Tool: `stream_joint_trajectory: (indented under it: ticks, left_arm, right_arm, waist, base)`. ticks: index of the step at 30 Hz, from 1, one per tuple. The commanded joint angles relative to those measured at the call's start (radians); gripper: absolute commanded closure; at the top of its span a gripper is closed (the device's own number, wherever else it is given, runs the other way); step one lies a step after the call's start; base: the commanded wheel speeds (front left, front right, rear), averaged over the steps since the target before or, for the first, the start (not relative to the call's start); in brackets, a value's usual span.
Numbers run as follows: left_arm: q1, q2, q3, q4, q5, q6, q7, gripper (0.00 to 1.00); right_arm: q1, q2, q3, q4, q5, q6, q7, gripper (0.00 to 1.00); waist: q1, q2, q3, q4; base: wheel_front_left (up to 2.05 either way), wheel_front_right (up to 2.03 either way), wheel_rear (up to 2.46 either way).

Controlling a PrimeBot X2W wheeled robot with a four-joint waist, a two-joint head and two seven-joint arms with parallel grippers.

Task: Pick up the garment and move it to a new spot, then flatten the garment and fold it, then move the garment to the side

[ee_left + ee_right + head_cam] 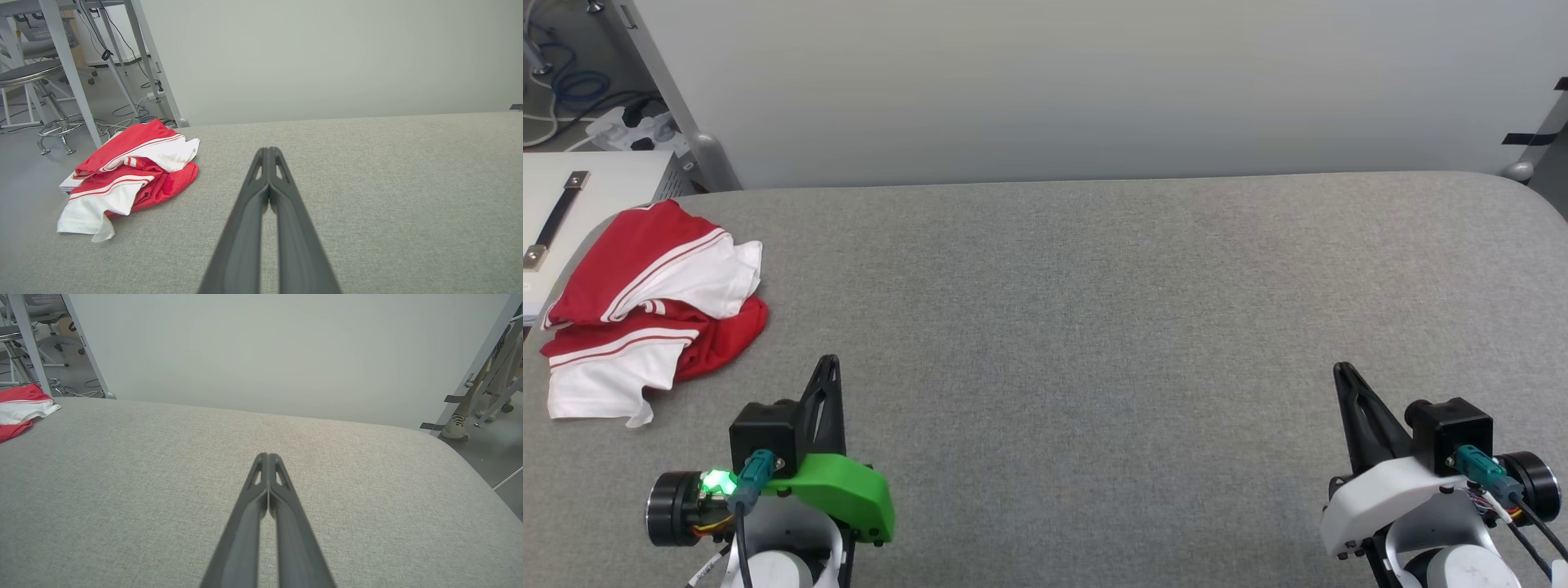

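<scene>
The garment (654, 302) is showing bright red cloth mixed with plain white panels, and thin red and white stripes are running along its trim. The worktop (1094, 327) is wearing a mottled grey woven cover. The left end effector (829, 359) is showing black against a bright green housing (841, 490), beside which a green light (716, 482) is glowing. The right end effector (1339, 369) is pairing black with a white housing (1388, 490). The wall (1094, 82) behind is looking pale grey.
</scene>
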Motion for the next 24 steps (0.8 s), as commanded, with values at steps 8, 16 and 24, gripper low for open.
stream_joint_trajectory:
  ticks: [8,16,24]
  left_arm:
    - [-0.001,0.000,0.000,0.000,-0.001,0.000,0.000,0.00]
    - [0.000,0.000,-0.004,0.011,-0.015,0.002,-0.017,0.00]
    - [0.001,0.000,-0.010,0.025,-0.032,0.000,-0.036,0.00]
  right_arm:
    - [0.000,0.000,0.000,0.001,0.001,0.000,-0.001,0.00]
    - [0.000,0.000,-0.003,0.009,0.015,0.000,-0.017,0.00]
    - [0.000,0.000,-0.012,0.016,0.025,0.000,-0.035,0.00]
  waist:
    - [0.0000,0.0000,0.000,0.000]
    - [0.0000,0.0000,0.001,0.000]
    - [0.0000,0.0000,0.002,0.000]
  base:
    - [0.00,0.00,0.00]
    - [0.00,0.00,0.00]
    - [0.00,0.00,0.00]
